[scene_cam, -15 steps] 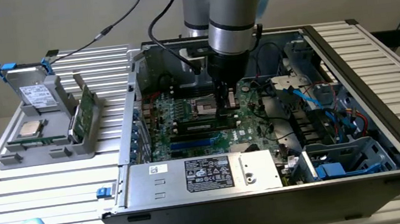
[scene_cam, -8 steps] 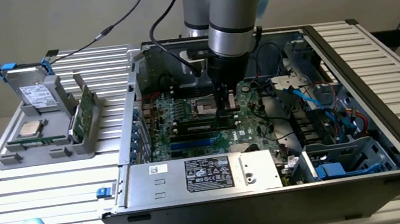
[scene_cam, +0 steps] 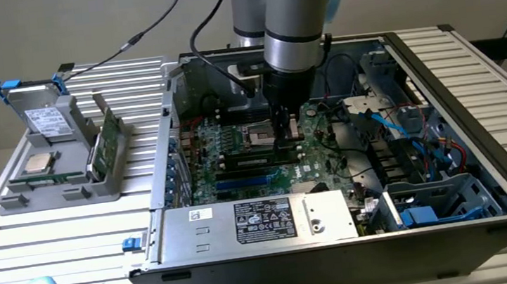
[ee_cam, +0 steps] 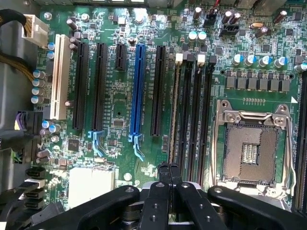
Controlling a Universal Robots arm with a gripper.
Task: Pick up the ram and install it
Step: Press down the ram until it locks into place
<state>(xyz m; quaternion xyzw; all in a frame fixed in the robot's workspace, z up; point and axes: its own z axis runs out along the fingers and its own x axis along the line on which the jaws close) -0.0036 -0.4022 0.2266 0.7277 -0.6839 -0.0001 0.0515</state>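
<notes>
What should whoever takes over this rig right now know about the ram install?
Gripper: jaws shut, nothing visibly held, tips just above the ram's top edge.
Ram: the long, narrow green circuit-board stick stands edge-up in the black memory slot nearest the expansion slots, inside the open computer case.
Done: ram is off the tray and in a slot.
Left: cannot tell whether it is fully seated or latched.

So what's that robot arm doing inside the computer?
The arm has its gripper down inside the open computer case, just over the motherboard. Its fingers are shut, right at the memory slots next to the empty processor socket. A ram stick sits in a slot below the gripper. Spare parts wait in a grey tray outside the case.
</notes>
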